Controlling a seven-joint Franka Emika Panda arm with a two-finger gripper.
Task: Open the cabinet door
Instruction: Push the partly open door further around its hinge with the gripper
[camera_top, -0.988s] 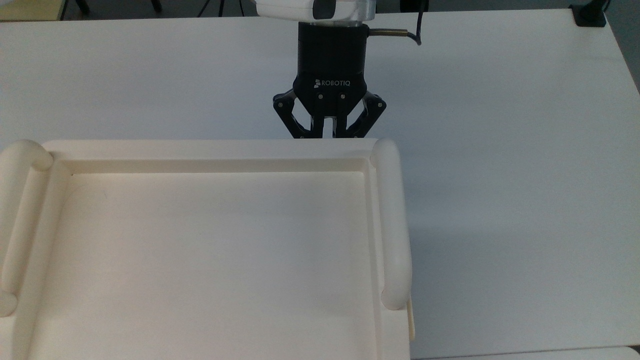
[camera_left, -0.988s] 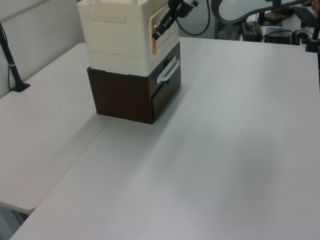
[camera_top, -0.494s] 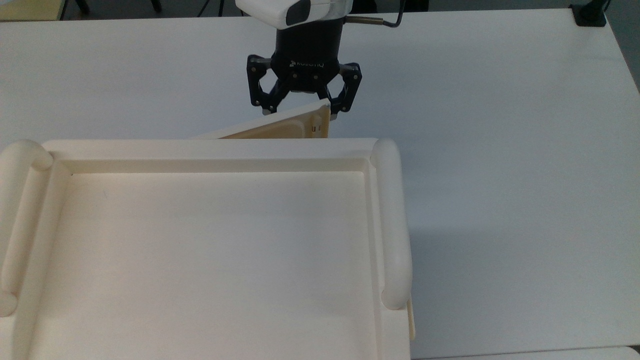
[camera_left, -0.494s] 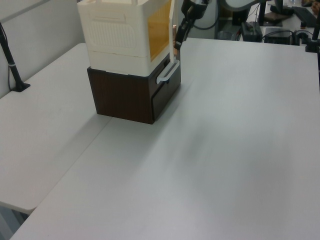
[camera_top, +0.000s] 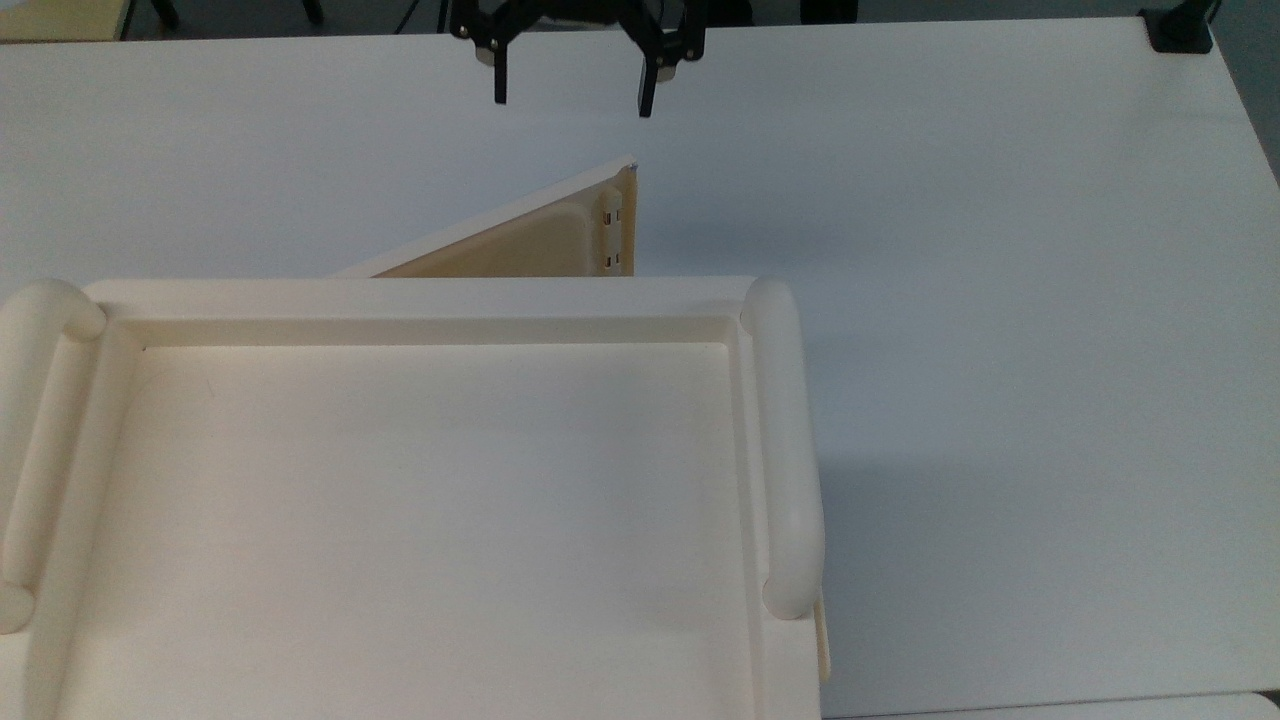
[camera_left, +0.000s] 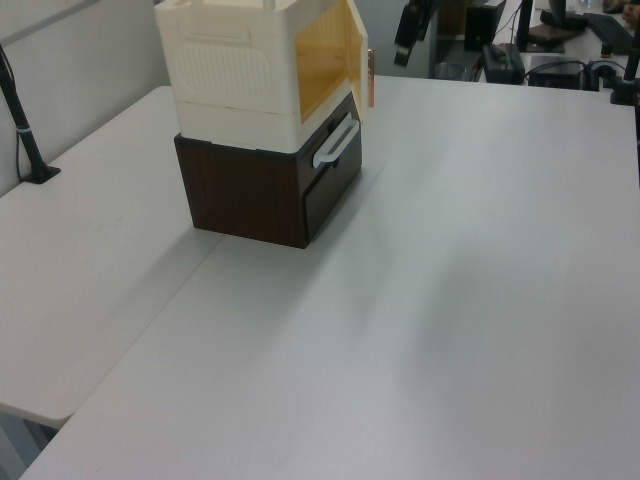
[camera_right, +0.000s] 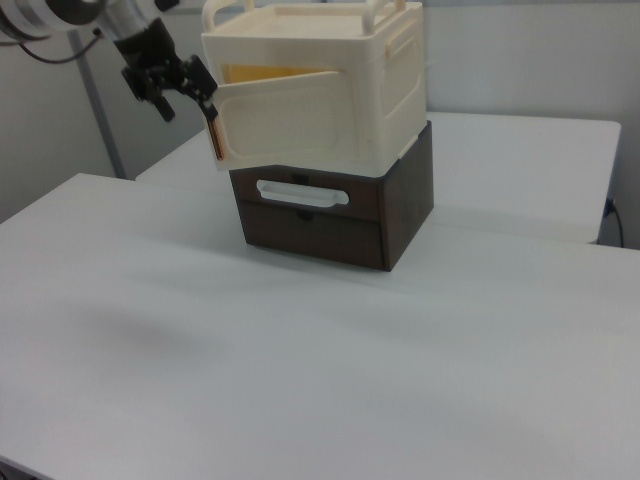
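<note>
The cabinet door (camera_top: 530, 240) is swung partway out from the cabinet (camera_top: 420, 500); the gripper (camera_top: 570, 85) is spread wide, nothing held.

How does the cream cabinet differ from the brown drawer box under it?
The cabinet is cream plastic; the drawer box is dark brown. The cabinet sits on top; the drawer box rests on the table. The cabinet door hangs ajar; the drawer box's front looks shut, with a pale handle. Both are boxy.
</note>
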